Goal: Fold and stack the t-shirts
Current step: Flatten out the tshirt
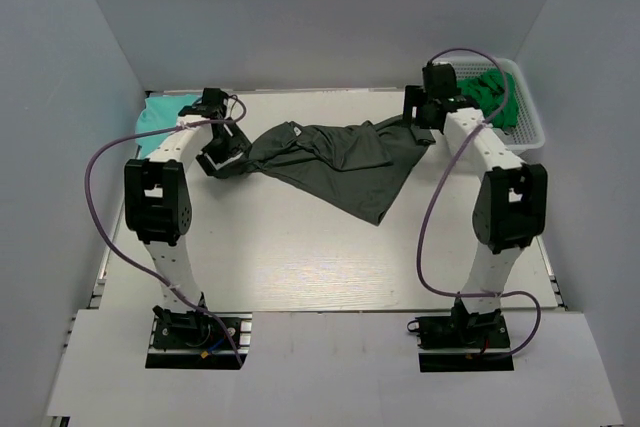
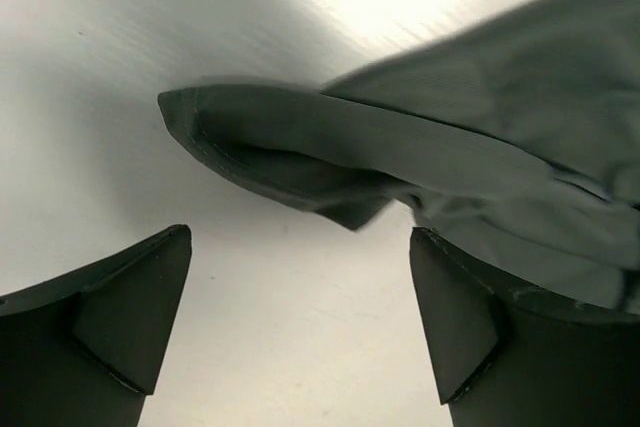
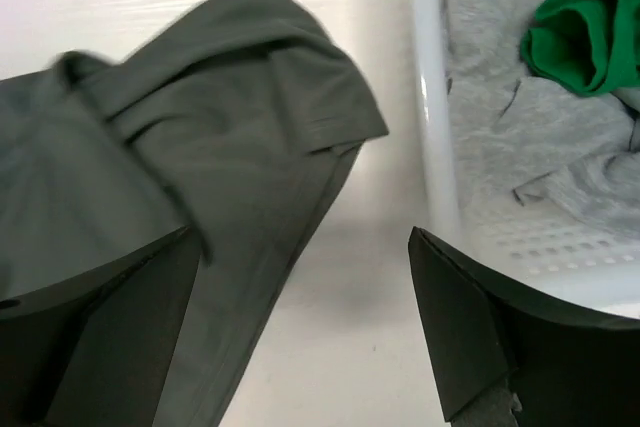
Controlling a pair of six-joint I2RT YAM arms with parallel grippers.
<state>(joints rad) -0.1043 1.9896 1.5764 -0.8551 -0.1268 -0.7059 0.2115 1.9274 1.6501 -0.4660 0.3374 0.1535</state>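
T-shirts lie in three places. The dark grey-green t-shirt (image 1: 340,157) sprawls crumpled on the table (image 1: 300,257) in the upper middle of the overhead frame. It is a loose wedge of soft matte cloth with ridged folds, running between my two wrists. A mint-teal t-shirt (image 1: 160,117) lies flat at the upper left, by the wall. At the upper right stands a white plastic basket (image 1: 528,125) with a perforated floor. In it a bright green t-shirt (image 3: 580,27) is bunched on top of a pale grey t-shirt (image 3: 500,137), which is heathered and rumpled.

My left gripper (image 2: 300,322) hangs low over the pale, faintly grained tabletop at the dark shirt's left end. Its two black wedge-shaped fingers (image 2: 110,317) are spread wide with only bare surface between them. Just beyond the tips a sleeve (image 2: 280,142) pokes toward the left of the wrist frame, its hem a stitched, rounded band open like a tube. More cloth drapes close by the finger at the lower right of that frame; I cannot tell whether it touches.

My right gripper (image 3: 300,337) is spread too, pinching nothing. It sits over the strip of table between the dark shirt's hemmed right end and the basket's smooth white wall.
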